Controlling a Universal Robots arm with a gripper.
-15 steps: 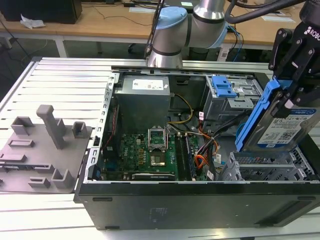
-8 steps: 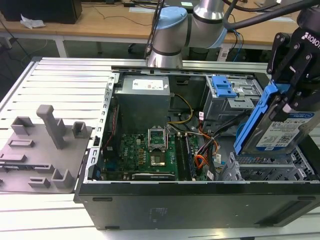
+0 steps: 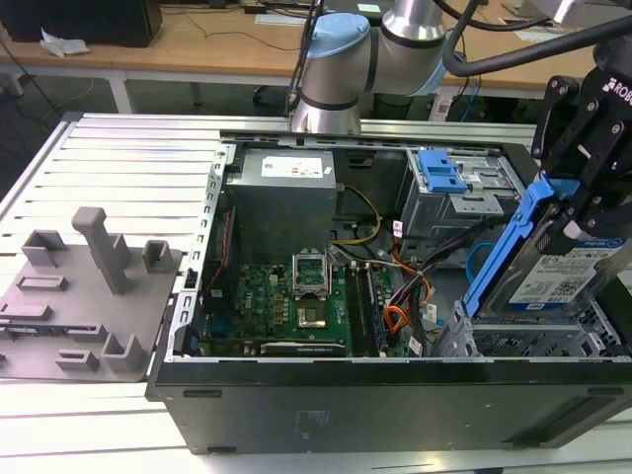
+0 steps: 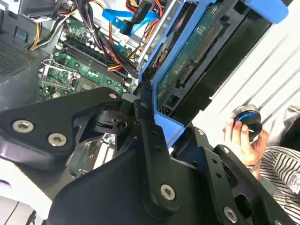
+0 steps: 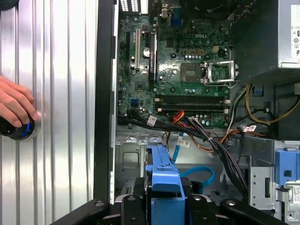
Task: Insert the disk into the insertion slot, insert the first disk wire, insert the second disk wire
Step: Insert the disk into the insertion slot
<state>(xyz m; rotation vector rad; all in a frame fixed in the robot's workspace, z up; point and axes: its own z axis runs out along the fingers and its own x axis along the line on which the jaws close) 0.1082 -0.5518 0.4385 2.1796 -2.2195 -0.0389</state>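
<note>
A black robot gripper (image 3: 571,209) is holding the disk (image 3: 578,281), a flat silver hard drive with a white-and-blue label, clipped in a bright blue plastic carrier frame. Its fingers (image 4: 151,140) are clamping narrowly on the carrier's upper end. The disk is hanging tilted, its lower end at the mouth of the insertion slot (image 3: 538,341), a low grey perforated sheet-metal cage. The cage is sitting in the near corner of the open black computer case (image 3: 395,405), on the exterior view's right. Whether disk and cage are touching cannot be told, and the disk is not yet seated.

The second disk wire (image 5: 202,172), a thin light-blue looping cable, is lying loose inside the case near the cage. A person's hand (image 5: 14,105) is resting on a round black knob (image 5: 18,130) outside the case.

The drive is probably stiff, fairly heavy and sensitive to knocks, with a bare green circuit board underneath. The plastic carrier's end looks like the safest place to hold it.
</note>
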